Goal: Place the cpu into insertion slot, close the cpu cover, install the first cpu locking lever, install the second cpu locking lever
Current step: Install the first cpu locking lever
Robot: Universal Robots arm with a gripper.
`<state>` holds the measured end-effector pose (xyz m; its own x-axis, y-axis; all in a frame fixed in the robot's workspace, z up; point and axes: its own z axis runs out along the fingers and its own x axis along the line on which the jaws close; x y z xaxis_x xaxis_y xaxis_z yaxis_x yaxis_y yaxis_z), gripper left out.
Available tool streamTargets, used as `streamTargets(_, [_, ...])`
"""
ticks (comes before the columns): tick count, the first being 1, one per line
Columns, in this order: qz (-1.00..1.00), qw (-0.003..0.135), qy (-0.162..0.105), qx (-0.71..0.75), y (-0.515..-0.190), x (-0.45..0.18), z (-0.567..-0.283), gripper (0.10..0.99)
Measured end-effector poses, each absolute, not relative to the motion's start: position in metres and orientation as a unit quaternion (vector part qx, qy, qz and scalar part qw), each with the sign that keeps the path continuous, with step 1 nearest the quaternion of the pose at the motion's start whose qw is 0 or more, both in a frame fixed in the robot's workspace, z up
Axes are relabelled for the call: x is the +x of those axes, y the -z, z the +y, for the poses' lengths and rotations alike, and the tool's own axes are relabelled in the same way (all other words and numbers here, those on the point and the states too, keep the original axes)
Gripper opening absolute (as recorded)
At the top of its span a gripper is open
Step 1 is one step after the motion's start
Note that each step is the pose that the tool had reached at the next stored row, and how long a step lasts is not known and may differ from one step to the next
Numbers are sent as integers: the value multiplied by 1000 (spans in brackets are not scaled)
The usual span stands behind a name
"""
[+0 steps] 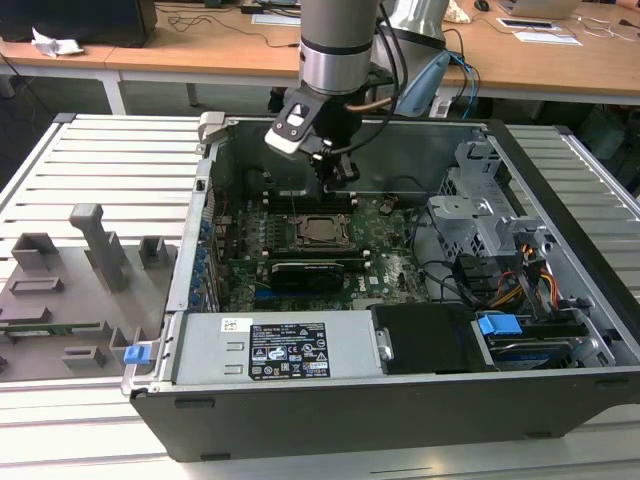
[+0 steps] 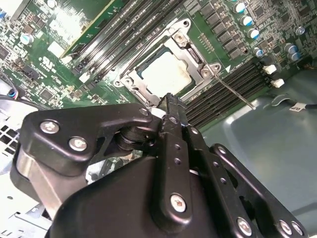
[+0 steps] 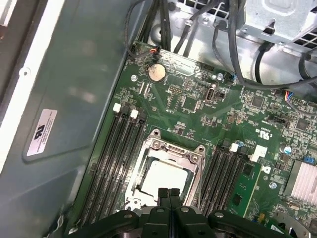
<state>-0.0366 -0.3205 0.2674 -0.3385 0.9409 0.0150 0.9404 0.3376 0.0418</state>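
Finding: the cpu (image 3: pixel 161 178) lay flat in the insertion slot (image 3: pixel 155 135) on the motherboard (image 3: pixel 198 114), inside the open computer case (image 1: pixel 350 400) that stood on the slatted counter (image 1: pixel 100 160). The cpu cover (image 3: pixel 171 151) was down over it. Its silvery frame ran around the chip on all sides, and the pale metal top showed through the window in both wrist views. The first two steps were therefore judged complete.

End effector (image 3: pixel 168 192): narrow, its two black fingers pressed together with nothing held between them. It hung directly over the socket, with the tips at the socket's edge as seen in both wrist views. Whether the tips touched the frame could not be determined.

Locking levers: in the second wrist view, one thin metal lever (image 2: pixel 235 93) ran out from a corner of the socket and slanted across the neighbouring memory slots (image 2: pixel 223 91). It did not lie tucked along the frame, so it was judged not latched. The other lever could not be made out with certainty.

Assessment: the step in hand was judged to be the first locking lever. That step calls for the closed fingertips to bear on the lever's free end, press it down toward the board, and guide it sideways under its retaining hook. The tips must keep clear of the memory slots and of the cover.
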Motion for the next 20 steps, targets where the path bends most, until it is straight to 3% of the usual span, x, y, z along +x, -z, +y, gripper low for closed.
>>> streamTargets(20, [871, 4, -22, 491, -267, -37, -320, 106])
